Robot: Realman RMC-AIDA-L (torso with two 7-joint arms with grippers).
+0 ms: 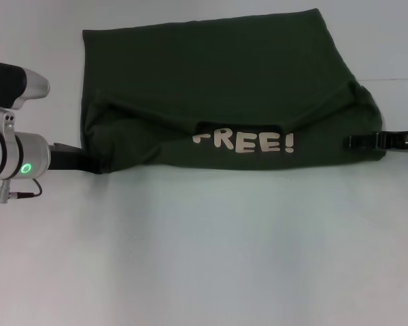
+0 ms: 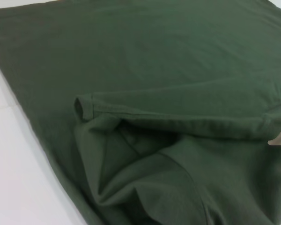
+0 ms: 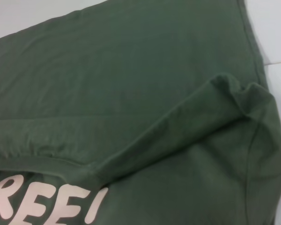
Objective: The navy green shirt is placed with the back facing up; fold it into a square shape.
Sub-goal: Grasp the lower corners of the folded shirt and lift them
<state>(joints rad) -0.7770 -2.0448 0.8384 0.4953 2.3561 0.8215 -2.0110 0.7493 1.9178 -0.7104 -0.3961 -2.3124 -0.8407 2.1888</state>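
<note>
The navy green shirt [image 1: 211,75] lies spread on the white table. Its near part is folded back over the rest, so the cream letters "FREE!" [image 1: 245,141] face up along the near edge. My left gripper [image 1: 90,164] is at the shirt's near left corner, its tip hidden under the cloth. My right gripper [image 1: 362,141] is at the near right edge, its black finger lying over the cloth. The left wrist view shows the folded hem [image 2: 178,123]. The right wrist view shows the fold ridge [image 3: 187,112] and the letters [image 3: 42,204].
The white table [image 1: 211,258] stretches bare in front of the shirt. A seam line in the table [image 1: 394,79] runs off to the right of the shirt. My left arm's silver wrist [image 1: 17,159] sits at the left edge.
</note>
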